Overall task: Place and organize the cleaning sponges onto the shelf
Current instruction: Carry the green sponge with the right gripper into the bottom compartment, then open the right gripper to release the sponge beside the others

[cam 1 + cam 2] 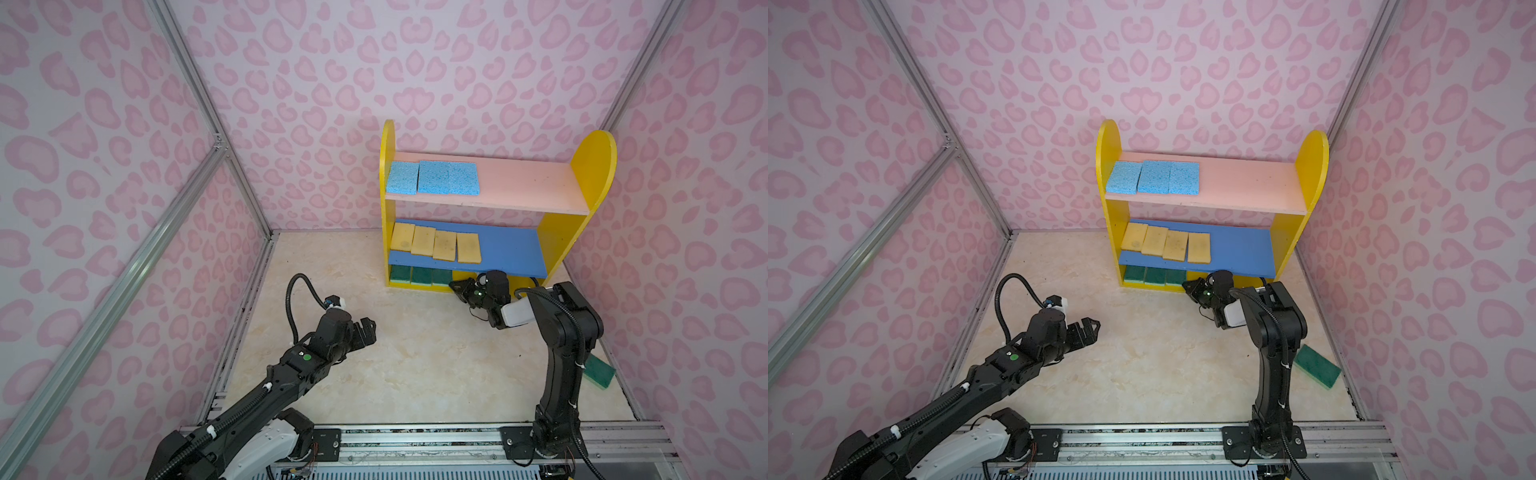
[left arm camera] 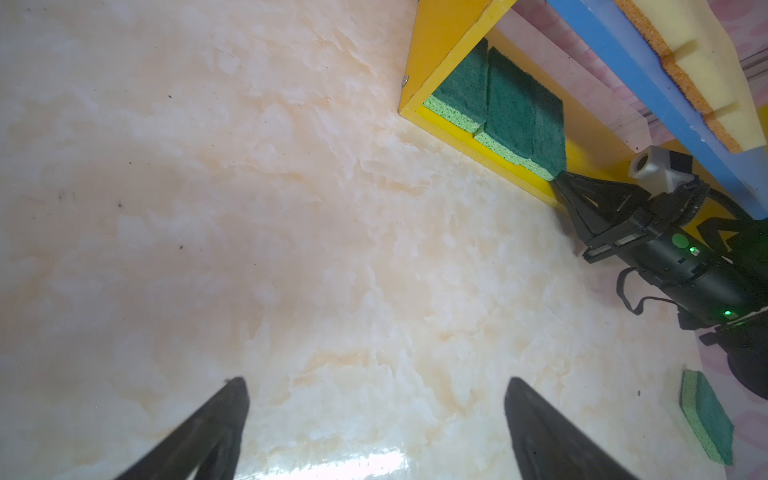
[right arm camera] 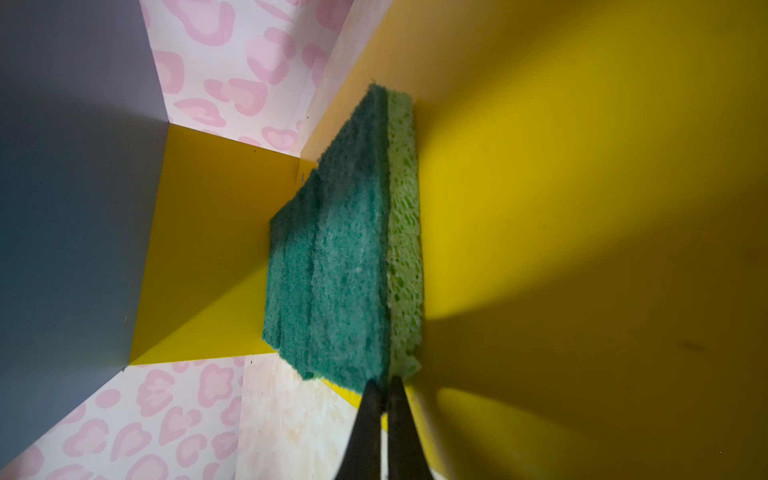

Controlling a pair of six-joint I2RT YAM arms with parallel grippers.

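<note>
Three green sponges (image 1: 420, 275) in shelf (image 1: 593, 166)

Left tool (image 2: 376, 380) spread wide; right tool (image 3: 384, 380) pinched together, seemingly empty.

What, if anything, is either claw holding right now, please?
Nothing: the left claw hangs open; the right claw is shut, tips against a green sponge.

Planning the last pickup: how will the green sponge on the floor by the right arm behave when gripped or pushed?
The green sponge looks porous, so probably light and squashy when gripped. It lies flat, so a push should slide it, not tip it. Its rough scouring face likely isn't slippery.
</note>
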